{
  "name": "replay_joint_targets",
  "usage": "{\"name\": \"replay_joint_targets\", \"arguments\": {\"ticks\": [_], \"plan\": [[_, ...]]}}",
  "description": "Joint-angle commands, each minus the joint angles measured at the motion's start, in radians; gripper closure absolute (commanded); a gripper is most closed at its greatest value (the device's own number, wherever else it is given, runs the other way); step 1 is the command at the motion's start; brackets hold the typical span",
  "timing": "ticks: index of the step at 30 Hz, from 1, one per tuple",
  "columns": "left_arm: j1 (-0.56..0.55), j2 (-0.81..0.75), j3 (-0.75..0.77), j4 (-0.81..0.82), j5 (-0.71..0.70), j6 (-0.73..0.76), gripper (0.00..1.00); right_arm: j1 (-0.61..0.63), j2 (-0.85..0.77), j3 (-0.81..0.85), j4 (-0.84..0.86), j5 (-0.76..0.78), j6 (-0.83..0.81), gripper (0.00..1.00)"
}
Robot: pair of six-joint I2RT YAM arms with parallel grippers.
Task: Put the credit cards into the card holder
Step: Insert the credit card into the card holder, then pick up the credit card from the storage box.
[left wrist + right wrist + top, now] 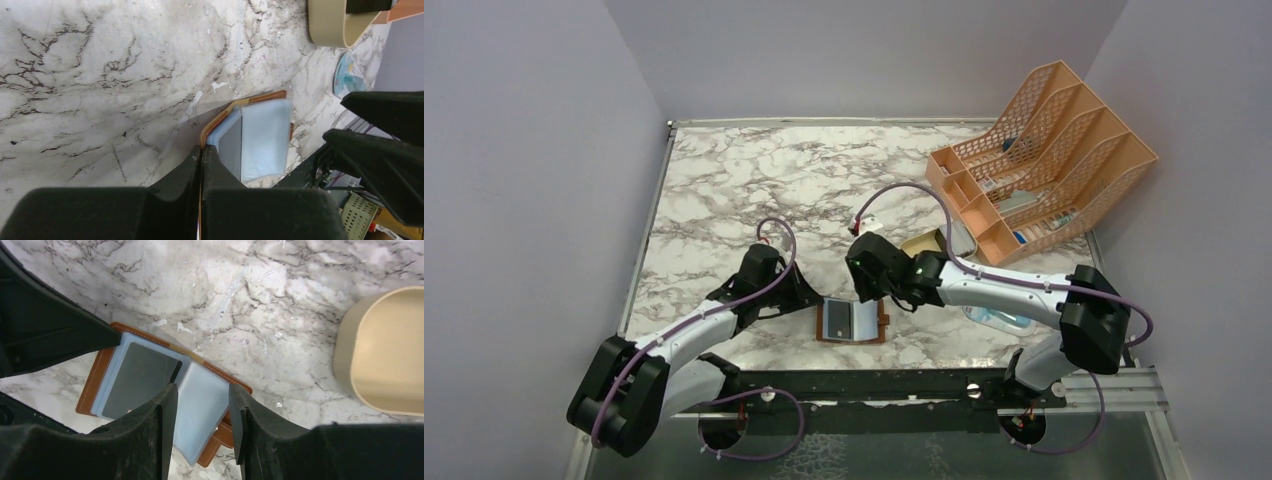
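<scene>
The card holder [852,322] lies open on the marble near the front edge, brown leather outside [95,385] with clear sleeves inside. A dark credit card [137,377] sits in its left sleeve [231,145]. My left gripper [201,150] is shut on the holder's left edge, pinching the brown cover [812,303]. My right gripper [202,395] hovers open just over the right-hand clear sleeve [205,405], with nothing between its fingers [871,290].
A tan oval tray [385,350] stands right of the holder [929,243]. A big orange mesh file rack [1044,150] fills the back right. A blue-and-clear packet [999,320] lies under the right arm.
</scene>
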Motion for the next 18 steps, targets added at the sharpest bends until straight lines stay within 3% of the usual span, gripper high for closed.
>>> {"name": "replay_joint_targets", "arguments": {"ticks": [1, 11, 18], "plan": [[-0.002, -0.063, 0.026, 0.020, 0.022, 0.025, 1.00, -0.035, -0.019, 0.028, -0.028, 0.124, -0.070, 0.56], [-0.002, -0.082, 0.027, -0.018, 0.016, 0.041, 1.00, -0.266, 0.027, 0.083, -0.068, 0.334, -0.222, 0.55], [-0.002, -0.052, 0.036, -0.008, 0.032, 0.053, 1.00, -0.405, 0.161, 0.131, -0.142, 0.460, -0.280, 0.54]]}}
